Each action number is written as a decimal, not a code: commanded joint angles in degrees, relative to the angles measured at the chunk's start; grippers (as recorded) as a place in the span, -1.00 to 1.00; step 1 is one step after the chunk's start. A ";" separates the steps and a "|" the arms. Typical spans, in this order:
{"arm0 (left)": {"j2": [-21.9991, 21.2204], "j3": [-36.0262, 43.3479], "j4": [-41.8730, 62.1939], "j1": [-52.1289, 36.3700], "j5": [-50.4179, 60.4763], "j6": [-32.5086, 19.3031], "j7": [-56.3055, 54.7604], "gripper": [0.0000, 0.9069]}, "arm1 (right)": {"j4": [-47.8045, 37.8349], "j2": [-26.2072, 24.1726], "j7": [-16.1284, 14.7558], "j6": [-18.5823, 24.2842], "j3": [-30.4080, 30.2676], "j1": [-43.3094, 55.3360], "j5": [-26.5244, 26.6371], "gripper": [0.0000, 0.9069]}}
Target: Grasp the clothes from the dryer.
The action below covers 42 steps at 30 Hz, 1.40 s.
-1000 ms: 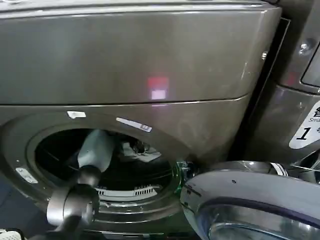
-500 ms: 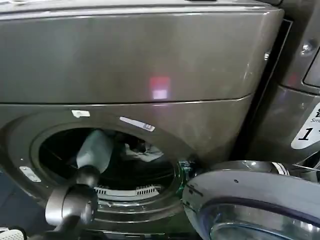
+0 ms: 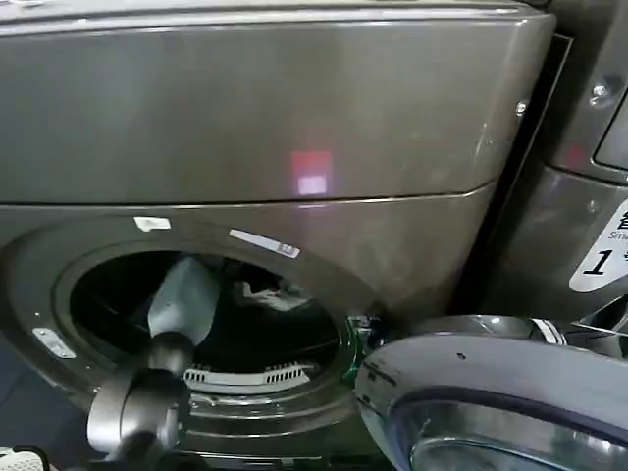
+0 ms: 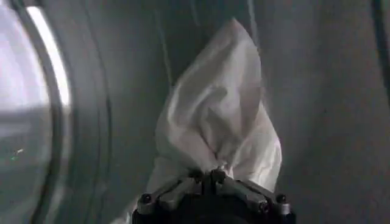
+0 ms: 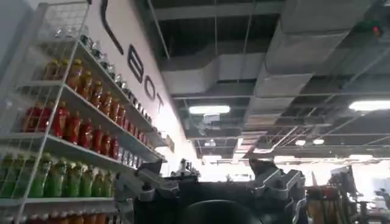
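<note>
left gripper [image 4: 207, 177] pinching clothes [image 4: 213, 122] — "1" label [image 3: 599, 257]

The left arm [image 3: 182, 314] reaches far into the dryer [image 3: 294, 128], where the clothes [image 3: 275, 294] hang. Its door [image 3: 491, 392] is open at the near right.

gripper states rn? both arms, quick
Left tool: shut on the whitish-grey wrinkly bundle of clothes, inside the bronze-grey front-loading dryer drum.
Right tool: cannot be told; it points at the ceiling, away from the dryer.
</note>
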 commanded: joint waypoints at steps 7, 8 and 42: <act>-3.38 0.37 -14.82 5.18 -32.67 16.75 -46.08 -1.00 | 3.23 0.90 -2.10 0.09 -1.92 0.79 0.74 1.00; -3.66 0.49 -15.71 5.59 -35.91 17.72 -47.77 -1.00 | 3.85 1.01 -2.30 -0.95 -1.91 0.90 0.98 1.00; -4.54 0.69 -21.17 9.52 -51.22 22.41 -51.70 -1.00 | 5.39 2.70 -2.60 -0.44 -1.55 -0.17 1.82 1.00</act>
